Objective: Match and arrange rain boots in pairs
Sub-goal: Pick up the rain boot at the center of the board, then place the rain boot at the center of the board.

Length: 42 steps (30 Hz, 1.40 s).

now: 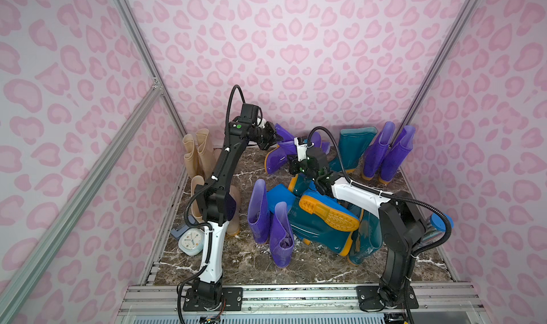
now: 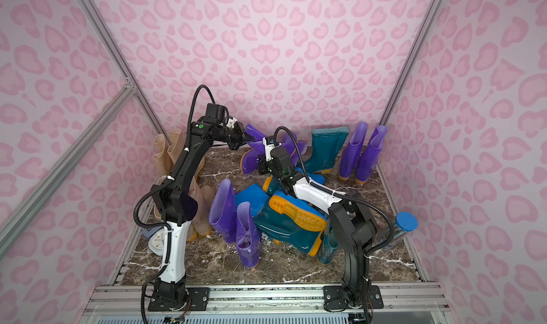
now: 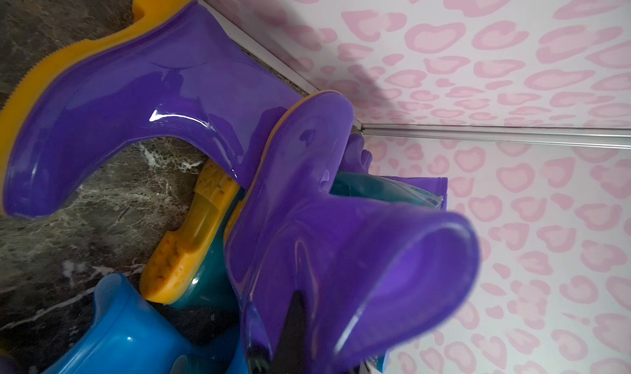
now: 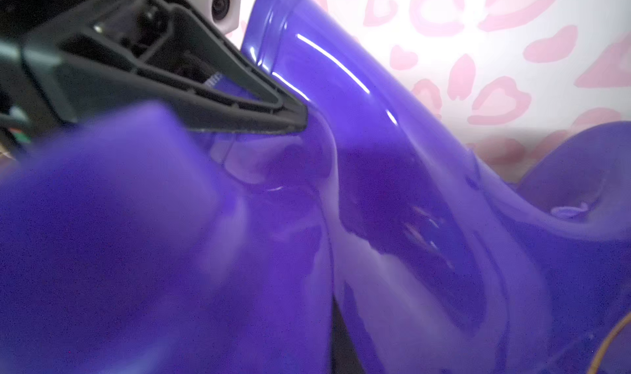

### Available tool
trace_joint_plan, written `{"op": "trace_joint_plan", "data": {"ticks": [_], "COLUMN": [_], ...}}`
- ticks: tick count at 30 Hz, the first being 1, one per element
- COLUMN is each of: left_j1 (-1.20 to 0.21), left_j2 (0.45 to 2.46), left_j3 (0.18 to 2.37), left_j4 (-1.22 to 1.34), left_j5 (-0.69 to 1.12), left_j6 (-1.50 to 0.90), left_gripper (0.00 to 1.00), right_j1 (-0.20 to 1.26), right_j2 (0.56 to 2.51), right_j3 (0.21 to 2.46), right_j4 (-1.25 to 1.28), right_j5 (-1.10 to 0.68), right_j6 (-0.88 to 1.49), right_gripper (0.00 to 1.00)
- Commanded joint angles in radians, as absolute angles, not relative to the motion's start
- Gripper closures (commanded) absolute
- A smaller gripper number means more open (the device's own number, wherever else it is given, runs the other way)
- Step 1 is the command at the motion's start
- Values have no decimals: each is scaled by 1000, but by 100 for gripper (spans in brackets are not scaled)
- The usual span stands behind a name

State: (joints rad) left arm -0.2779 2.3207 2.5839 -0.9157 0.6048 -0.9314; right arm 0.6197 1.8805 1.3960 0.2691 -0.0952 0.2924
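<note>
While left fingers (image 4: 246, 121) pinch a purple boot (image 4: 358, 116) (its cuff), right fingers' (image 1: 292, 168) state is unclear.

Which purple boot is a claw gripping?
The purple boot farthest back in the middle: the left gripper pinches its shaft rim. Another lies beside it; four stand in pairs.

A high gloss with sharp highlights is shown by the smooth, translucent rubbery skin of the purple boot (image 3: 143, 92), while its yellow sole (image 3: 157, 3) is seen to be matt and ridged. The bench (image 1: 254, 266) is faced in polished dark stone veined with white, and its front edge is bounded by brushed metal rails (image 1: 296, 291).
</note>
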Motion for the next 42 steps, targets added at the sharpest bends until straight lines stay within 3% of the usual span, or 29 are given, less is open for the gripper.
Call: {"op": "trace_joint_plan", "data": {"ticks": [1,6,16,32,42], "left_j1": [-269,-228,-66,100,96], "left_j2": [2309,2289,2307,2349,2336], "left_j3": [2641,2656,2619,2540,2541], "left_j4": [-921,-796,-533,-733,-672], "left_j5": [604,678,963,1017,1080], "left_j6": [-898,-927,-1006,-804,-820], "left_gripper": [97,97,98,98,98], "right_j1": [622,588,425,437,428], "right_j2": [1848,1739,1618,1617,1633], "right_j3": [1419,1459,1395,1334,1344], "right_j4": [223,124,85,96,95], "right_j5": [-103,-87,-143,-254,-221], "right_j6": [256,253,298,314,289], "right_gripper": [58,46,44,44,44]}}
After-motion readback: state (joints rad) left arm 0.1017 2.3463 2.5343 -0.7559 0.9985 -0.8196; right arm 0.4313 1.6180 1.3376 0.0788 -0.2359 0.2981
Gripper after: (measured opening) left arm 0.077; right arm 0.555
